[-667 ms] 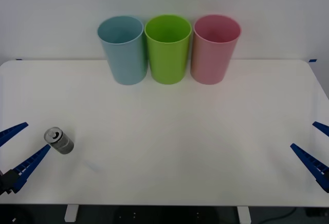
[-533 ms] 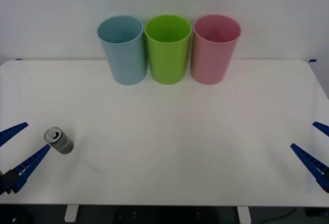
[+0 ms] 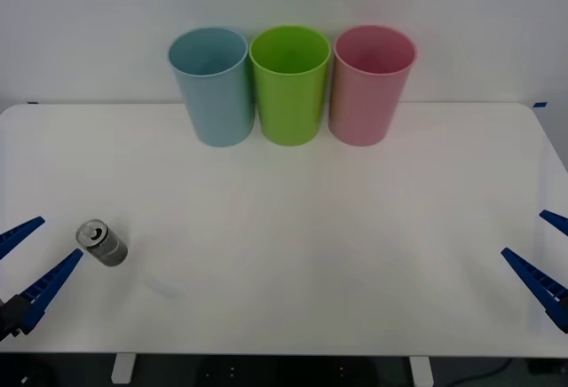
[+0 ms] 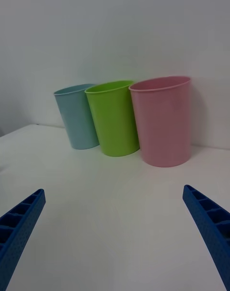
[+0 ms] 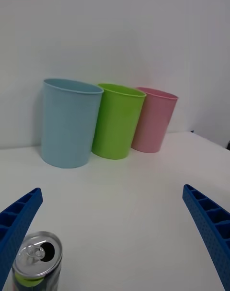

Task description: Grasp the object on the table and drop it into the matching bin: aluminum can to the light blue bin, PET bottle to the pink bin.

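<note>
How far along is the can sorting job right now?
Nothing is binned yet. The aluminum can stands upright on the table, ungrasped. The open left gripper sits beside it. Left: grasp it and drop it into the light blue bin.

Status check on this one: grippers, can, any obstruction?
Left gripper open, beside the aluminum can, not touching. Right gripper open, parked at table's right edge. Can standing upright; path to light blue bin unobstructed.
</note>
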